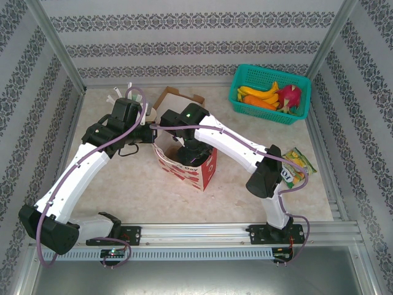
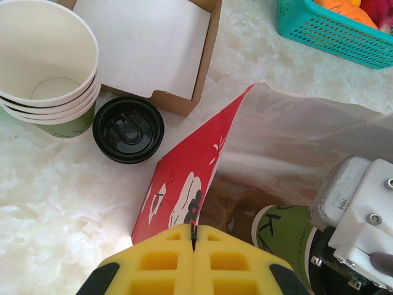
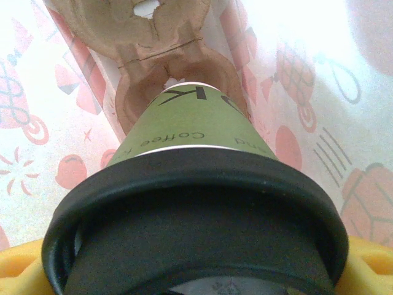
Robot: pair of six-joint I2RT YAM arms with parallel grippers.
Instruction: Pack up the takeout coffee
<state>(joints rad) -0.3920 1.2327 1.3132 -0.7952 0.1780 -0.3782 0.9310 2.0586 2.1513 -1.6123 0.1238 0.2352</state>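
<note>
The takeout coffee (image 3: 190,132), a green paper cup with a black lid, hangs inside the red and white paper bag (image 1: 199,173). Its base is still above a pocket of the brown pulp carrier (image 3: 138,92). My right gripper (image 3: 195,270) reaches down into the bag, and its yellow fingers (image 3: 15,273) press the lid from both sides. In the top view the right gripper (image 1: 186,150) is in the bag's mouth. My left gripper (image 2: 194,236) is shut on the bag's red upper edge (image 2: 184,178) and holds it apart. The cup (image 2: 285,236) shows through the opening.
A stack of empty paper cups (image 2: 46,67) and a loose black lid (image 2: 128,129) stand left of the bag, beside an open cardboard box (image 2: 147,49). A teal basket (image 1: 242,80) of fruit sits at the back right. A snack packet (image 1: 299,165) lies at the right.
</note>
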